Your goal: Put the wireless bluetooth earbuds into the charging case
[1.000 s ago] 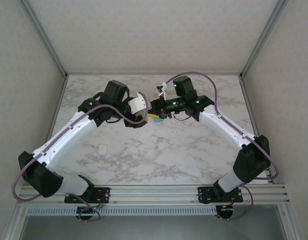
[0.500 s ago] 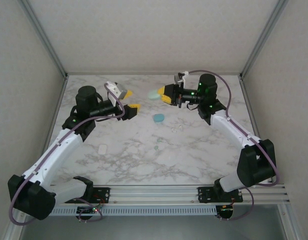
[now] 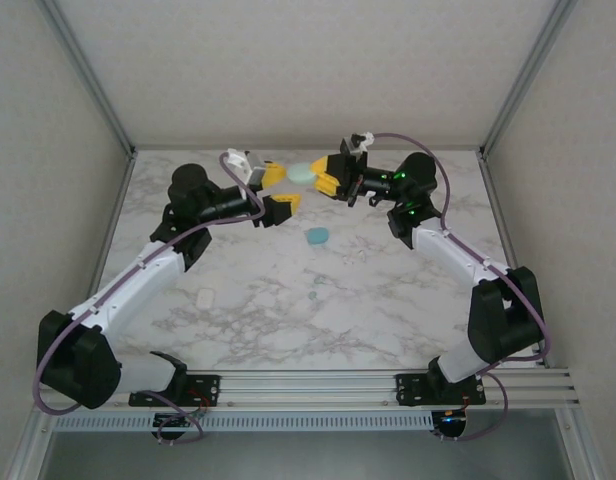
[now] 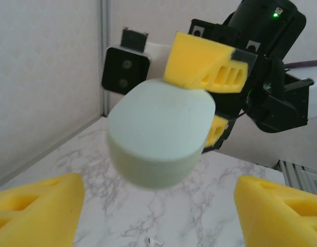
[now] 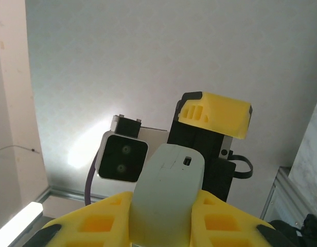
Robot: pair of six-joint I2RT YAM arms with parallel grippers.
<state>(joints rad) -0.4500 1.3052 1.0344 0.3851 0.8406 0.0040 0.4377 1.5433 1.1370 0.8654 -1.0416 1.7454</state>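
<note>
From above, left end effector (image 3: 280, 188) has swung back in, jaws spread, beside the mint case (image 3: 301, 172) pinched by the right end effector (image 3: 319, 175); earbuds (image 3: 359, 256) sit loose on the bench (image 3: 388, 320). Left wrist: case dead ahead, handover likely. Right wrist: case clamped, nothing inserted.

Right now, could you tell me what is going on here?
The right gripper is shut on a mint case, held up above the table's far side. The left gripper faces it, open, not touching it. A teal piece and a tiny bud lie on the table.
</note>
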